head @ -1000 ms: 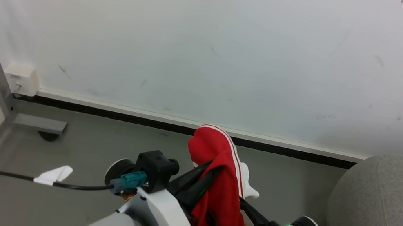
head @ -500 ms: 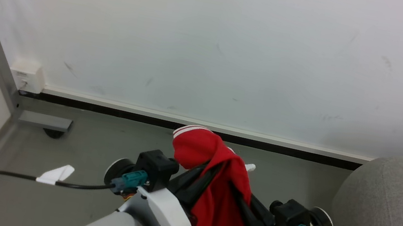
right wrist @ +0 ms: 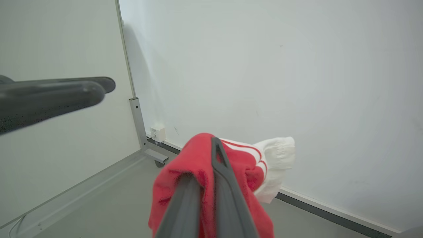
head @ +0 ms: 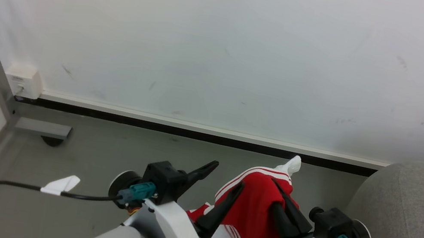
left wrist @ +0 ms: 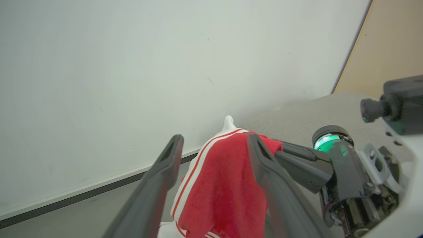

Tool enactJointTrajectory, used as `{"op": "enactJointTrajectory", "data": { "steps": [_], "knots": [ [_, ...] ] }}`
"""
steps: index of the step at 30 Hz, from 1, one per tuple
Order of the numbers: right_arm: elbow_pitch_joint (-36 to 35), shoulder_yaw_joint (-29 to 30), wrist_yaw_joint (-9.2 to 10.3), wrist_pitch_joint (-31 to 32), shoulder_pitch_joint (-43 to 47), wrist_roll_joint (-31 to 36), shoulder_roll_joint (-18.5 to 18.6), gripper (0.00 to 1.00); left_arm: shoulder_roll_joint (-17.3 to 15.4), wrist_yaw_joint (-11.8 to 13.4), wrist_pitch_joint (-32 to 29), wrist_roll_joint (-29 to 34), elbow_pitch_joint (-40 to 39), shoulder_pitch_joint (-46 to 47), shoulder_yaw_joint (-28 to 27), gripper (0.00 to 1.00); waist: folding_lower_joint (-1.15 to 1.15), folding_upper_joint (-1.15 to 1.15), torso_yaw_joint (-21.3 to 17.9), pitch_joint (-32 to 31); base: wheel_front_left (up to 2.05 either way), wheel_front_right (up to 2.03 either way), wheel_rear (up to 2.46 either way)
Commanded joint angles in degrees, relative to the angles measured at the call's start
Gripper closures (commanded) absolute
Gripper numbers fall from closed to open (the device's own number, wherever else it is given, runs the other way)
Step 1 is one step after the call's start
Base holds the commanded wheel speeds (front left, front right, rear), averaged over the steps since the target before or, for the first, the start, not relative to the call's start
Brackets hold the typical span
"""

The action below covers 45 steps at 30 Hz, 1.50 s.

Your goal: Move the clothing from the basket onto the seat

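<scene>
Clamping the red-and-white garment (head: pixel 253 205) at its top fold, right gripper (head: pixel 277 194) holds it draped downward | left gripper (head: pixel 227 175) spread wide just beside it, gripping nothing | grey seat (head: pixel 415 224) beyond, on the right-arm side | half a second earlier the left gripper pinched the cloth, now released

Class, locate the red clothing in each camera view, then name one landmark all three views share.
Head view: clothing bottom centre, slightly right.
Left wrist view: clothing bottom centre.
Right wrist view: clothing bottom centre.
Shared landmark: dark baseboard under the white wall.
</scene>
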<state>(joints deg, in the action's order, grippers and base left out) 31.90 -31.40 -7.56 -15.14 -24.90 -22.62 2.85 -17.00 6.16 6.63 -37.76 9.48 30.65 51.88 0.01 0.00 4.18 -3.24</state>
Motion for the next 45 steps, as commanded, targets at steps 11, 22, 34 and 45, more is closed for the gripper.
{"op": "enactJointTrajectory", "data": {
  "steps": [11,22,34,45],
  "knots": [
    [-1.89,4.07,0.13,-0.01,0.92,2.61,0.08,1.00,-0.44,0.37,0.16,-0.93,0.29,-0.66,0.22,0.00,-0.01,0.00,-1.45,0.43,0.00,0.00,0.00],
    [-5.01,11.48,0.14,-0.01,2.22,6.76,0.40,1.00,-0.19,0.64,0.84,-1.08,0.55,-1.12,0.58,0.00,-0.01,0.00,-5.31,0.97,0.00,0.00,0.00],
    [-9.74,16.77,0.13,-0.01,3.94,8.96,4.03,1.00,0.94,0.61,1.92,-1.10,1.08,-1.66,1.48,0.00,-0.01,0.00,-13.67,2.38,0.00,0.00,0.00],
    [-13.41,20.51,0.13,-0.01,4.82,9.57,6.15,1.00,2.31,0.21,2.98,-0.65,1.82,-0.88,2.46,0.00,-0.01,0.00,-21.17,4.99,0.00,0.00,0.00]
  ]
}}
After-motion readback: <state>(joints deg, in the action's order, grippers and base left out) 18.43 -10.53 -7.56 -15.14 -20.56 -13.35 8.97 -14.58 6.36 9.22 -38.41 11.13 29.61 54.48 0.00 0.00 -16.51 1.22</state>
